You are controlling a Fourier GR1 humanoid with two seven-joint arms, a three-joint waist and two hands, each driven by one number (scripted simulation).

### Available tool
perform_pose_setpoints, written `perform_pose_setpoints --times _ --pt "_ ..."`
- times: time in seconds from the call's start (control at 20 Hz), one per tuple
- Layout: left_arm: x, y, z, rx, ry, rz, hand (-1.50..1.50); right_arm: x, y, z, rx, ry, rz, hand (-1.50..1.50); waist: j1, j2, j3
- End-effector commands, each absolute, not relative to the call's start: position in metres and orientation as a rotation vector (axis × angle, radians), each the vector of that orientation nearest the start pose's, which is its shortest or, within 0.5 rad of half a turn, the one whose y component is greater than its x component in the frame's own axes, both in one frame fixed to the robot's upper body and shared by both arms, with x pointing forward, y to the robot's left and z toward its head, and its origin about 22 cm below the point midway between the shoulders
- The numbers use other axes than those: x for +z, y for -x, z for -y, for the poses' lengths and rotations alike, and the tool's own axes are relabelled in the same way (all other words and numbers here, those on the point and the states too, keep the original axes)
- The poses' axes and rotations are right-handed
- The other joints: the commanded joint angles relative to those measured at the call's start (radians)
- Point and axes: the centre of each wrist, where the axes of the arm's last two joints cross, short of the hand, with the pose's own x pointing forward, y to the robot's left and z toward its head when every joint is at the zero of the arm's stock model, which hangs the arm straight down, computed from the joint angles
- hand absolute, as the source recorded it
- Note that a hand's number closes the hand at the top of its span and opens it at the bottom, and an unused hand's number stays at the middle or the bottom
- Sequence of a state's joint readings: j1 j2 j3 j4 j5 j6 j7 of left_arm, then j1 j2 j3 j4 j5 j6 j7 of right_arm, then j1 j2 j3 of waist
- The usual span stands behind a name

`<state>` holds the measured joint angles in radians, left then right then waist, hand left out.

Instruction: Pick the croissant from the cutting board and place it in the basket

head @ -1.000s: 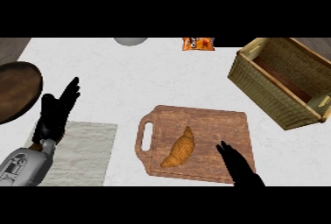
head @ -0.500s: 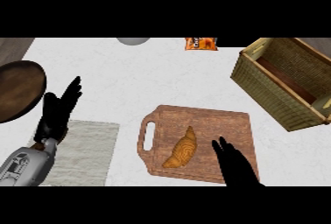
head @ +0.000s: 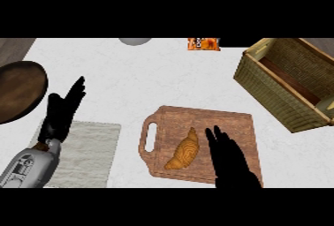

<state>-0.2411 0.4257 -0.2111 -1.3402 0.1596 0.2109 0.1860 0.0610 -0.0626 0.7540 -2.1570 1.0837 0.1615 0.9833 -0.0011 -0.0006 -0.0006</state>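
Observation:
A golden croissant (head: 184, 150) lies on the wooden cutting board (head: 195, 119) near the counter's front. My right hand (head: 229, 161) hovers over the board just right of the croissant, fingers straight and pointing away, not touching it. The wicker basket (head: 277, 90) stands at the right, tilted in the view, with nothing visible inside. My left hand (head: 62, 114) rests open at the left, fingers up, above a grey cloth.
A dark wooden plate (head: 20, 90) sits at the left edge. A grey cloth (head: 85, 152) lies left of the board. An orange packet (head: 203, 43) and a grey bowl (head: 135, 41) sit at the far edge.
My right hand has moved forward and left over the board, closer to the croissant. The left hand and croissant stay put.

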Motion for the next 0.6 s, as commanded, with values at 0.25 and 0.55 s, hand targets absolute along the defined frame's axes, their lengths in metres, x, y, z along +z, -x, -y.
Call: perform_pose_setpoints --times 0.25,0.55 --pt "0.022 -0.292 -0.287 -0.196 -0.276 1.343 0.00 0.077 -0.156 0.099 0.805 0.721 1.233 -1.50 0.001 0.000 0.001" --pt "0.038 -0.289 -0.267 -0.202 -0.291 1.366 0.00 0.048 -0.172 0.099 0.796 0.754 1.240 -1.50 0.002 0.000 0.001"
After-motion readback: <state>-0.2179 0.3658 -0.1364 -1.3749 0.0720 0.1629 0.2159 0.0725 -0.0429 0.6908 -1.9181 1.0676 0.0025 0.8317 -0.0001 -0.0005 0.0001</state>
